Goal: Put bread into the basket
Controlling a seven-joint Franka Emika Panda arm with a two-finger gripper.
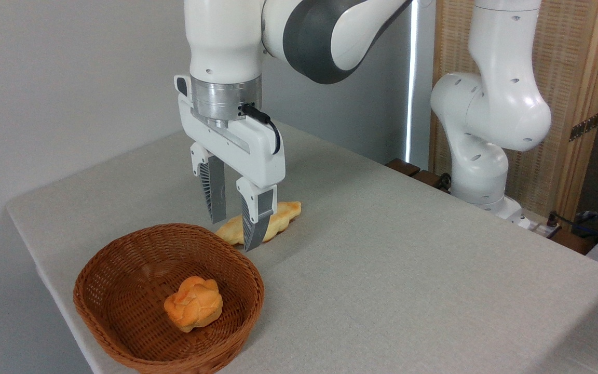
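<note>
no readable text, no labels, no brands, no numbers anywhere

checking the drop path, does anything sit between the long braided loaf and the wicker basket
Nothing visible does. The pale golden braided loaf lies on the table just behind the brown woven wicker basket, with only its rim between. A round orange-brown bun already sits inside.

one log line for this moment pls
gripper: open, over basket edge | loaf: on table behind basket, not held | basket: holds round bun | stage: pre-grasp
</note>
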